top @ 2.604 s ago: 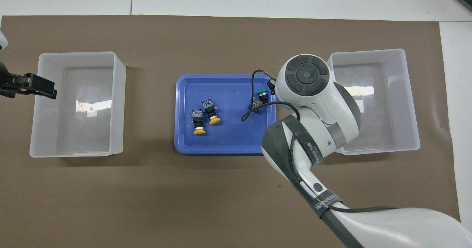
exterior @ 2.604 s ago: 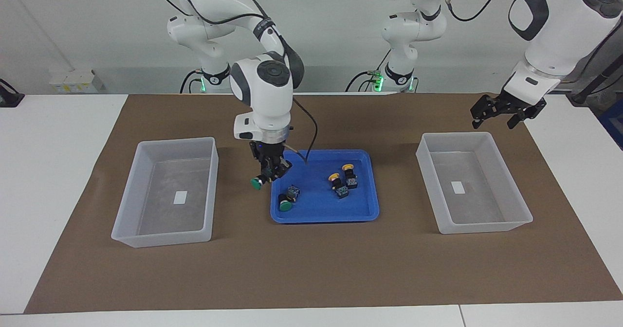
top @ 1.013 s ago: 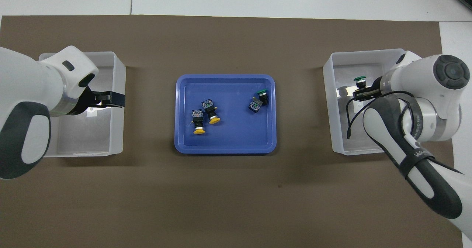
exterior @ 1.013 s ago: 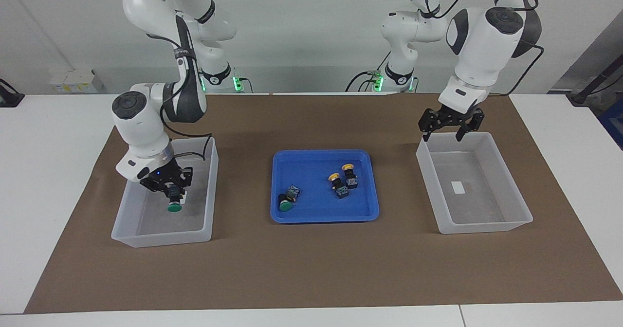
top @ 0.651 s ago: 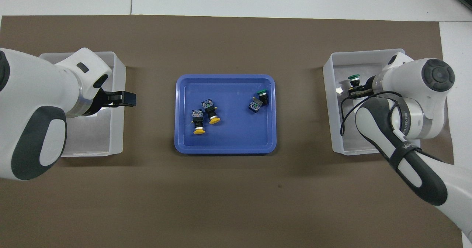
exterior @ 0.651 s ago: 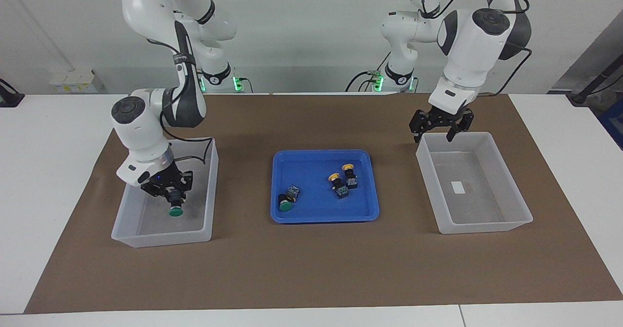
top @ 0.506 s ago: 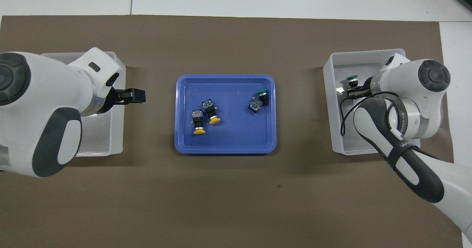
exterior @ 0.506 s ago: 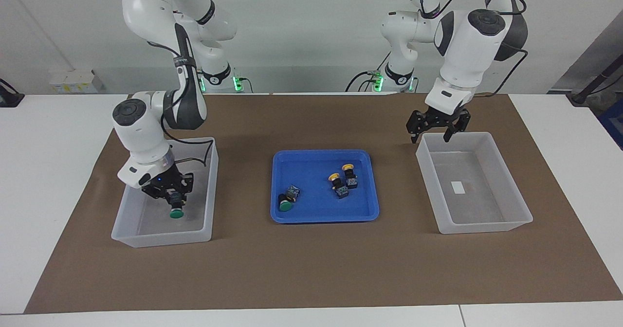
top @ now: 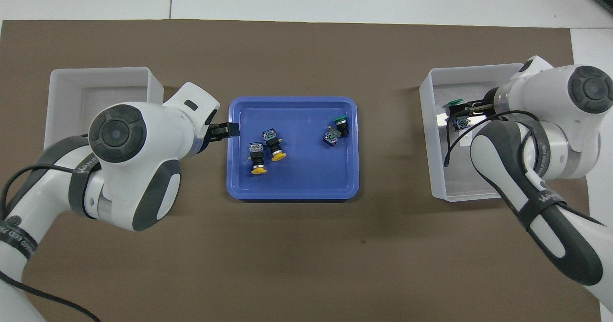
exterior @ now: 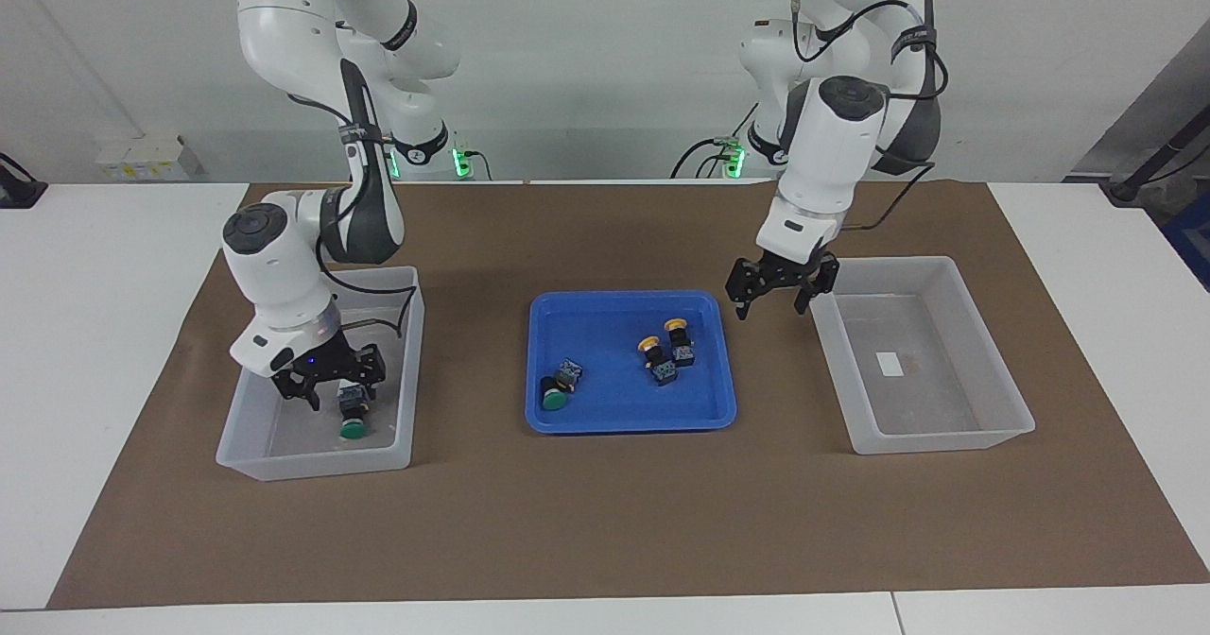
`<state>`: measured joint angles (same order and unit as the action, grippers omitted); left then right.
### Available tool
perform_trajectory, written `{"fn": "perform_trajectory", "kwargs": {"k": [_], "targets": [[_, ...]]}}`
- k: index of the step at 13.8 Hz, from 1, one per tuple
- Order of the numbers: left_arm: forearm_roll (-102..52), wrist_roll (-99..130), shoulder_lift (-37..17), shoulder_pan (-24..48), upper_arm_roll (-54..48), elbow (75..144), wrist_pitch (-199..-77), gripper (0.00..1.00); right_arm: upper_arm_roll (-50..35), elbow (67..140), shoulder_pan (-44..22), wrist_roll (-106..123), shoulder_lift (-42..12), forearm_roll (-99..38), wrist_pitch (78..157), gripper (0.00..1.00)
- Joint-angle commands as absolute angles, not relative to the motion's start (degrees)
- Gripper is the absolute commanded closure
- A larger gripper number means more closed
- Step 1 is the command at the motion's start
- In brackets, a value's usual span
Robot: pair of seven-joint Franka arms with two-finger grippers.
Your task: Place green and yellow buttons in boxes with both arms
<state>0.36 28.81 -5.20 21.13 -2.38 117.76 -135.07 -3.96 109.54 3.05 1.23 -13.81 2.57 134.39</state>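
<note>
From across the table, we see our right gripper (exterior: 328, 387) at about rim height over the box (exterior: 248, 446) at its end, jaws spread, a green button (exterior: 354, 421) lying loose on the floor below it. Our left gripper (exterior: 781, 287) hangs open and empty between the blue tray (exterior: 631, 418) and the other box (exterior: 993, 432), likely bound for the two yellow buttons (exterior: 665, 350).

From overhead, a second green button (top: 336, 130) lies in the tray, well apart from the yellow pair, so fingers have room.
</note>
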Motion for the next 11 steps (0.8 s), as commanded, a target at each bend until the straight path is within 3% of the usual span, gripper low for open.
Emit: {"fn": "perform_trajectory", "kwargs": {"k": [1, 5, 11], "targets": [[-0.1, 30.0, -7.3, 23.7, -1.5, 119.2, -138.8, 0.0, -4.2, 108.6, -0.7, -11.0, -10.8, 1.7, 129.6, 0.0], [-0.1, 31.0, -10.9, 25.7, -1.5, 119.4, -142.3, 0.0, -4.1, 104.8, -7.7, -29.3, -12.0, 4.0, 128.5, 0.0], [-0.1, 32.0, -14.4, 28.4, -1.5, 120.7, -144.8, 0.0, -4.2, 96.0, -17.1, -53.8, -22.0, 9.0, 127.9, 0.0]]}}
